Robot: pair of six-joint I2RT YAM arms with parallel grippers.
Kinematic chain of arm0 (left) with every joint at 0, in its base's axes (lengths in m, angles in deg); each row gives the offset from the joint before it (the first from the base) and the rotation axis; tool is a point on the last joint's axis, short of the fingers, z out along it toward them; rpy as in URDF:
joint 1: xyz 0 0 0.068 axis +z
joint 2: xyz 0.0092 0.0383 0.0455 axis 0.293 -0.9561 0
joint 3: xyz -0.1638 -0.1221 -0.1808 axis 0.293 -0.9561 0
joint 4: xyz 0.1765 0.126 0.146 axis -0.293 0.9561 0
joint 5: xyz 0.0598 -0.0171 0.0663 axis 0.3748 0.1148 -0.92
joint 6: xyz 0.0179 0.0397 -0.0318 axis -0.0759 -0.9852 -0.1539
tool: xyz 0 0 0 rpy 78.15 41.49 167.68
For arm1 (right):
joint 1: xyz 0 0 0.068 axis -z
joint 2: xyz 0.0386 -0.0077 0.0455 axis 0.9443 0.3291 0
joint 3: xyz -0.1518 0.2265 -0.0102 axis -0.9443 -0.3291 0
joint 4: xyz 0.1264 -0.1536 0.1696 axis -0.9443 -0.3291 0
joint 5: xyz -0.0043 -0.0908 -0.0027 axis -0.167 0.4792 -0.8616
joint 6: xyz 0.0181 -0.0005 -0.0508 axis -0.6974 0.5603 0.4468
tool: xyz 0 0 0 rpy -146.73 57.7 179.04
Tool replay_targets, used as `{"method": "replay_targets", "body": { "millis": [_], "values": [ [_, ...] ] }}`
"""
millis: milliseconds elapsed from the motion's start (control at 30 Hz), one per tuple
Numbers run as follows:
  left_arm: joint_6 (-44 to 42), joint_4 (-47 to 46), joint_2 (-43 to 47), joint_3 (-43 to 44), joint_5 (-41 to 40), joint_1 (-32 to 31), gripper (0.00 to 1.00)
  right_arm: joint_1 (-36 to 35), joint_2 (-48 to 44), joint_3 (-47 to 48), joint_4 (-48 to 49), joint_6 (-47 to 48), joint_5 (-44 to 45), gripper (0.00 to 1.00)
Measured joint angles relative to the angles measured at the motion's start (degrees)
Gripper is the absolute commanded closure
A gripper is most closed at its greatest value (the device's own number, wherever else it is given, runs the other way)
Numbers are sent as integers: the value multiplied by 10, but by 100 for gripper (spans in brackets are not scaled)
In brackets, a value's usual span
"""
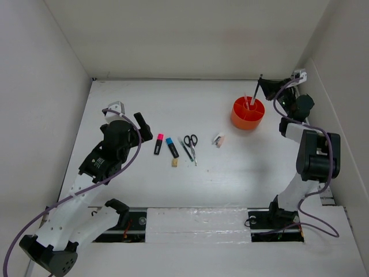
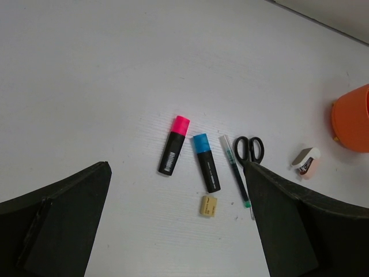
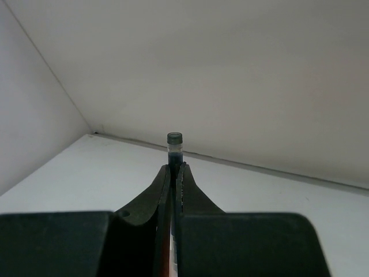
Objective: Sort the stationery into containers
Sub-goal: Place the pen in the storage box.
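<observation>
The round orange organiser (image 1: 248, 113) (image 2: 353, 118) stands at the back right, with a thin pale pen (image 1: 246, 99) upright inside it. My right gripper (image 1: 262, 86) (image 3: 174, 168) hangs just above its far rim, shut on a dark pen (image 1: 257, 88) (image 3: 174, 141) that slants down into it. In a row at mid-table lie a pink-capped highlighter (image 1: 158, 143) (image 2: 174, 145), a blue-capped highlighter (image 1: 172, 147) (image 2: 206, 163), a yellowish eraser (image 1: 174, 163) (image 2: 209, 205), a thin pen (image 1: 185, 149) (image 2: 236, 171), black-handled scissors (image 1: 191, 144) (image 2: 249, 149) and a whitish eraser (image 1: 218, 139) (image 2: 305, 161). My left gripper (image 1: 128, 114) (image 2: 176, 164) hovers open left of the highlighters.
White walls close the table in at the left, back and right; the back wall (image 3: 230, 75) is close behind the right gripper. The right arm (image 1: 314, 153) stands along the right wall. Both arm bases sit on the near edge (image 1: 196, 222).
</observation>
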Motion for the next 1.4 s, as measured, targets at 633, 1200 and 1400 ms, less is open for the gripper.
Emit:
{"method": "replay_targets", "body": {
  "millis": [633, 1200, 1400],
  "values": [
    [-5, -2, 0, 0, 15, 0, 0, 11, 86, 0, -1, 0, 13, 100],
    [-12, -6, 7, -1, 24, 0, 0, 11, 95, -36, 19, -3, 10, 46],
    [-13, -7, 10, -1, 25, 0, 0, 10, 38, -77, 19, -15, 17, 0]
  ]
}}
